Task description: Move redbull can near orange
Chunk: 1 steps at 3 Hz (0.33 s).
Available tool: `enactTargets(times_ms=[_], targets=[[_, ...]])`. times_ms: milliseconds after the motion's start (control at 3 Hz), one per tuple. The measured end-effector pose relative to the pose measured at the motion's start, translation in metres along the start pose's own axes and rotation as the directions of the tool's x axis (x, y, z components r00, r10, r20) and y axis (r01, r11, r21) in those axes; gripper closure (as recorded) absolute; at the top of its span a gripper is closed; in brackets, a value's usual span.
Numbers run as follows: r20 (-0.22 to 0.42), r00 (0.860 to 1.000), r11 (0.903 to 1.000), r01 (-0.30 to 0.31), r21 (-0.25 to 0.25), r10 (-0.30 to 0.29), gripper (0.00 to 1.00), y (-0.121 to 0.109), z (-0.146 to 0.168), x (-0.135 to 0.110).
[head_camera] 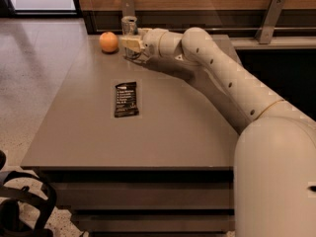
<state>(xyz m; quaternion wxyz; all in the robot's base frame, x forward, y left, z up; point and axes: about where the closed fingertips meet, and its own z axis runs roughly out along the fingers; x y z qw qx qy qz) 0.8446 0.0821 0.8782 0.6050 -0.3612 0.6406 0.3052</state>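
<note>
The redbull can [129, 25] stands upright near the table's far edge, a slim silver can with a shiny top rim. Its lower part is hidden behind my gripper [131, 45], which is right at the can, reaching in from the right. The orange [108, 42] sits on the table just left of the can and gripper, a short gap away. My white arm [217, 78] stretches across the right side of the table.
A flat black snack-bar wrapper [126, 98] lies in the middle of the grey table [74, 147]. A wooden wall with metal brackets [267, 19] runs behind the table's far edge. The floor lies beyond the table's left edge.
</note>
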Motion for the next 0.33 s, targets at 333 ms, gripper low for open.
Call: enactTargets(times_ms=[333], targets=[[0.000, 1.000, 1.0000, -0.001, -0.004, 0.001, 0.00, 0.0019, 0.0021, 0.0002]])
